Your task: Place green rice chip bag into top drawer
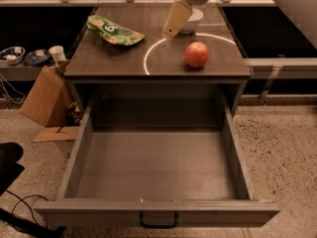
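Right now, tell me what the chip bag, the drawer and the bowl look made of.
Chip bag: thin plastic film, probably; crinkled, with a slight sheen. Drawer: grey-brown board, maybe laminate or painted wood; smooth matte bottom, dark metal-looking handle. Bowl: white, possibly ceramic or plastic; unclear. The pincer hangs above the tabletop in front of the bowl: cream, plastic-looking.

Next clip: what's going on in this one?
A one-armed robot is at a countertop with the top drawer below it pulled open and holding nothing. The gripper hovers over the middle of the countertop, between the chip bag at the left rear and an apple on the right. The bag lies apart from the gripper, not yet picked up. A white bowl sits behind the gripper.
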### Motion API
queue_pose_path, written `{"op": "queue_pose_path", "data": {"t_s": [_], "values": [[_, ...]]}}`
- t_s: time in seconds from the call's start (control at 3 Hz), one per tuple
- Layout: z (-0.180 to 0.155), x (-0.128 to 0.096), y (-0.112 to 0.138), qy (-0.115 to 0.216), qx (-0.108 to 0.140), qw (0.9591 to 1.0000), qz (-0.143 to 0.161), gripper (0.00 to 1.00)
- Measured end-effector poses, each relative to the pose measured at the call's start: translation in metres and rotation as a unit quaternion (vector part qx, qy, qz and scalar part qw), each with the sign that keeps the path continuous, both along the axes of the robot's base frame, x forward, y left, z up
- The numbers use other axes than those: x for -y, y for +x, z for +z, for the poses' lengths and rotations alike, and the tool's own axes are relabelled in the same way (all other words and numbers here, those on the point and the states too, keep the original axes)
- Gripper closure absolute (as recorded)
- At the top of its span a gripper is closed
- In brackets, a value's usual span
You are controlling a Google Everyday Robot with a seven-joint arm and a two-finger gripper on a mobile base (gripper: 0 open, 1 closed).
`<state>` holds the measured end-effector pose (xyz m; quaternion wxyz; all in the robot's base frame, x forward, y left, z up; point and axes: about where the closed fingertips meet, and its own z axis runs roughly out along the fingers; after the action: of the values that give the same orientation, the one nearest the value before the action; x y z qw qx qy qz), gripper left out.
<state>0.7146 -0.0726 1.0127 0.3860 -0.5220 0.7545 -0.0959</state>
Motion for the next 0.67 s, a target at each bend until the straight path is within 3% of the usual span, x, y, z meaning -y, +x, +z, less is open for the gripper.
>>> {"op": "queue_pose_path", "data": {"t_s": [0.33, 0.67], "values": [[-0.010, -0.020, 0.024, 0.024, 0.009, 0.9996, 0.015, 0.00], [-0.032, -0.059, 0.062, 0.087, 0.011, 0.9955, 0.035, 0.00]]}}
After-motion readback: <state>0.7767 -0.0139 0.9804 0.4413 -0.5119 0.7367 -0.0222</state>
